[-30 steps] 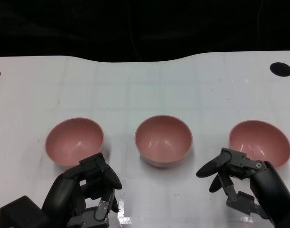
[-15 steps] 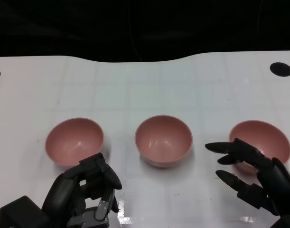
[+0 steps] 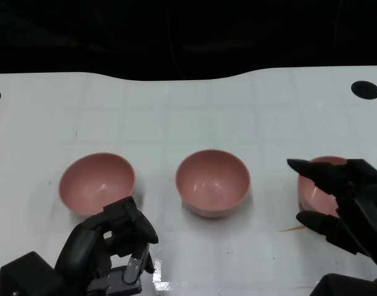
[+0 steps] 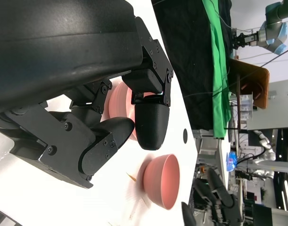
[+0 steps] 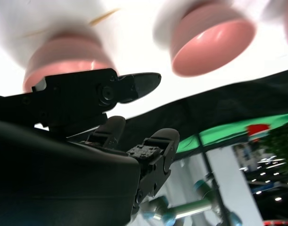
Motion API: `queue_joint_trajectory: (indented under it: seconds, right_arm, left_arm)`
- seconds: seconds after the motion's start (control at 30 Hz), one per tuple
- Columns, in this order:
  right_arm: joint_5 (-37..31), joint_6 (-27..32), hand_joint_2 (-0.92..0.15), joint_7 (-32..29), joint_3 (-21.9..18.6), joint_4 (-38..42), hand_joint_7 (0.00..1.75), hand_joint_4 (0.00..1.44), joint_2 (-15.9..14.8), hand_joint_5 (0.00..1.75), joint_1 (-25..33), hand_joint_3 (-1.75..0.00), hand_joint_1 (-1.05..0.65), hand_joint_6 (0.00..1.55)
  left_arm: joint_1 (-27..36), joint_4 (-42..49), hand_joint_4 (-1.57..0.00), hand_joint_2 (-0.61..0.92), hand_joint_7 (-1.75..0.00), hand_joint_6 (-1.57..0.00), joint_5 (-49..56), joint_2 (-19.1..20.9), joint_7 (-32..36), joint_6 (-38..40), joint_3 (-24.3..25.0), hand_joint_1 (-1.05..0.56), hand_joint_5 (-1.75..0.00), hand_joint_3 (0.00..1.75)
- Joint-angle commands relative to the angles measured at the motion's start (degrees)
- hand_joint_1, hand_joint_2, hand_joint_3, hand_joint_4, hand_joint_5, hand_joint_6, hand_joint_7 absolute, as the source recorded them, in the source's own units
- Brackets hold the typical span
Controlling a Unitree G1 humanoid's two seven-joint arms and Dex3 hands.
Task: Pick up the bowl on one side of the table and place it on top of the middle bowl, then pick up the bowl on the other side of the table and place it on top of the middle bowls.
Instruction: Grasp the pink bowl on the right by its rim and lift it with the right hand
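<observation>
Below my right hand's (image 3: 345,206) wide-spread fingers (image 3: 308,168) sits the right bowl (image 3: 316,190), its rim just under the top ones, and I hold nothing yet. I should lower slowly, close on the rim, and lift straight up. My left hand (image 3: 111,246) is curled in, empty, just below the left bowl (image 3: 97,182). 1 middle bowl (image 3: 212,182) waits beside them.

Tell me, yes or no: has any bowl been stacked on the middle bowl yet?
No: in the head view the middle bowl sits alone, with the left bowl and right bowl apart on the table.
</observation>
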Motion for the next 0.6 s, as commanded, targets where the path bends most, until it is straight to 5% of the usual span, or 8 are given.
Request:
queue_joint_trajectory:
  seconds: [0.03,0.33,0.6]
  right_arm:
    - [-3.57,4.92,-0.84,2.75,0.23,-3.74,0.17,0.05,-1.33,0.68,0.61,0.0,-0.62,0.24]
    - [-14.71,16.43,-0.86,12.42,3.41,-9.37,0.1,0.0,-1.65,0.67,0.64,-0.01,-0.7,0.24]
    - [-18.08,19.72,-0.88,16.69,4.97,-8.08,0.05,0.04,-2.6,0.61,-0.51,-0.01,-0.76,0.25]
  left_arm:
    - [-0.21,0.16,-0.77,0.49,-1.52,-0.69,0.38,0.72,0.15,-0.39,0.51,-0.11,-1.75,1.26]
    - [-0.2,0.14,-0.77,0.5,-1.52,-0.69,0.28,0.75,-0.02,-0.61,0.58,-0.11,-1.75,1.25]
    - [-0.13,-0.44,-0.77,0.5,-1.51,-0.7,-0.03,0.68,0.14,0.33,0.6,-0.11,-1.75,1.24]
